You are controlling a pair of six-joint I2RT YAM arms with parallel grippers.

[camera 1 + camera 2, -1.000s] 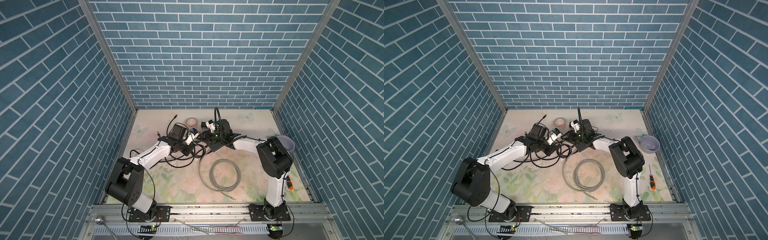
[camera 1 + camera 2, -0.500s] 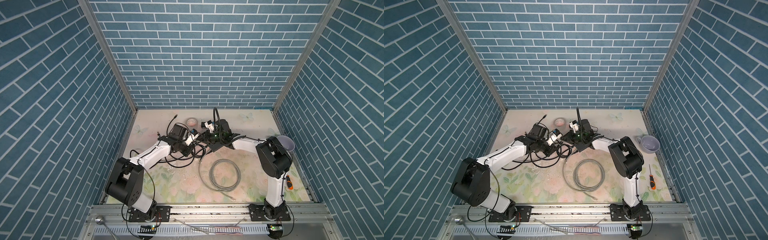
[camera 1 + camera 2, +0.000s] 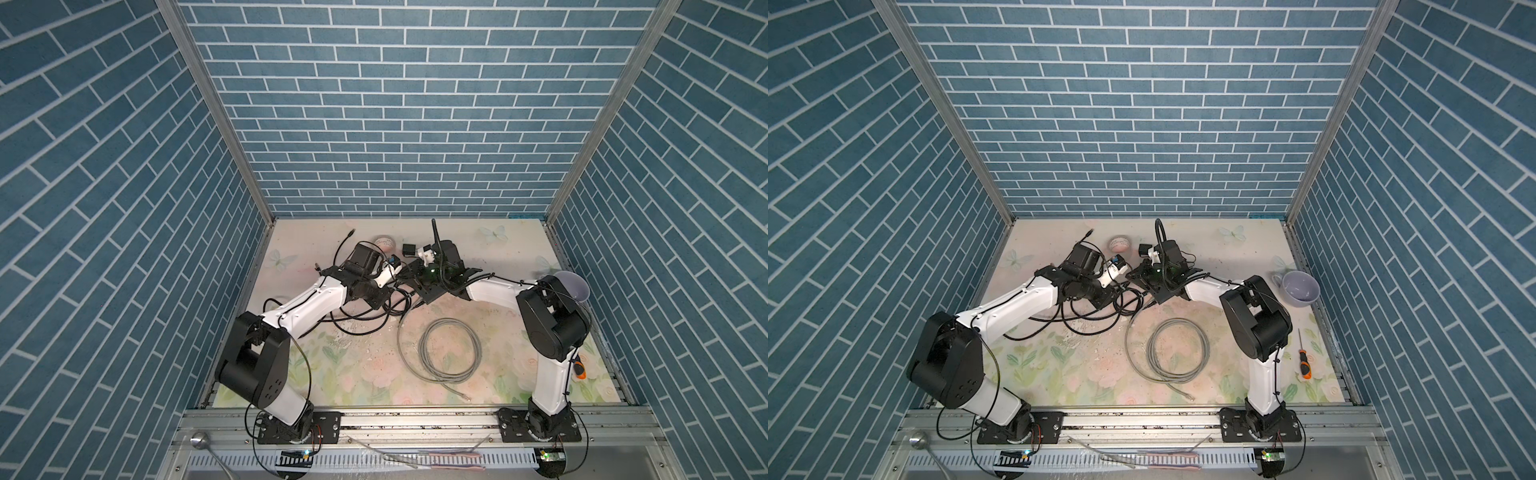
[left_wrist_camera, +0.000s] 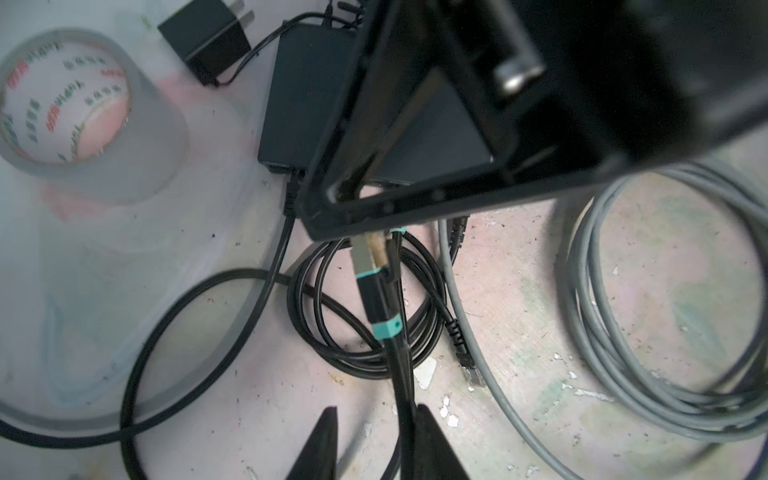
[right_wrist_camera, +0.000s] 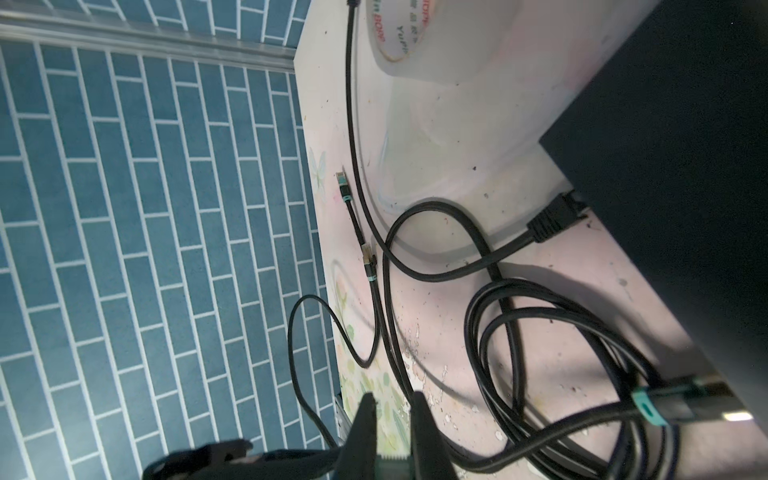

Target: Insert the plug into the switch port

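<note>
The switch (image 4: 316,95) is a flat black box lying on the mat, largely covered by my right arm in both top views (image 3: 430,296). The plug (image 4: 376,291), black with teal bands and a metal tip, points at the switch's near edge. The right arm's black frame hides its tip, so I cannot tell whether it sits in a port. In the right wrist view the plug (image 5: 665,409) lies against the switch (image 5: 685,166). My left gripper (image 4: 375,410) is open, the plug's cable resting against one finger. My right gripper (image 5: 392,397) stands narrowly open beside the switch, something held between its fingers.
Another black cable (image 4: 291,195) is plugged into the same switch edge. A tape roll (image 4: 70,108) and a power adapter (image 4: 203,45) lie behind the switch. Black cable loops (image 4: 361,345) and a grey coil (image 3: 451,353) cover the mat. A cup (image 3: 1300,289) and screwdriver (image 3: 1304,361) lie at the right.
My left jaws have opened off the plug's cable. My right jaws have drawn closer together. Both arms have shifted slightly.
</note>
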